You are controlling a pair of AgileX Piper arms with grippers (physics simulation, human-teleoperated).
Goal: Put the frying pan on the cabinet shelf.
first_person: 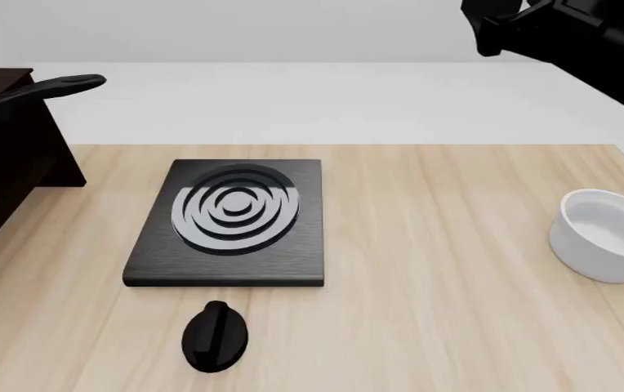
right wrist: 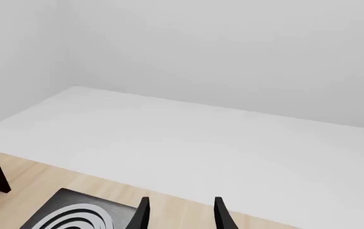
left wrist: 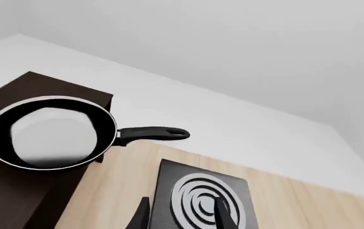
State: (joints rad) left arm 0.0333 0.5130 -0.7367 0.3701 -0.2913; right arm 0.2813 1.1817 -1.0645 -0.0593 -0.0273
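Observation:
The frying pan (left wrist: 50, 133) is black with a glossy inside. It sits flat on top of the dark brown cabinet shelf (left wrist: 4, 200), with its long handle (left wrist: 153, 134) sticking out past the cabinet's edge. In the front view only the handle (first_person: 51, 86) and a bit of the rim show, at the far left on the cabinet (first_person: 2, 155). My left gripper (left wrist: 182, 217) is open and empty, back from the pan and off to the left of the stove plate. My right gripper (right wrist: 182, 214) is open and empty, held high over the table's far side.
A square black stove plate with concentric rings (first_person: 230, 216) lies on the light wooden tabletop (first_person: 454, 286), with a black knob (first_person: 216, 335) in front of it. A white bowl (first_person: 606, 233) stands at the right edge. The right arm (first_person: 573, 33) hangs at the top right.

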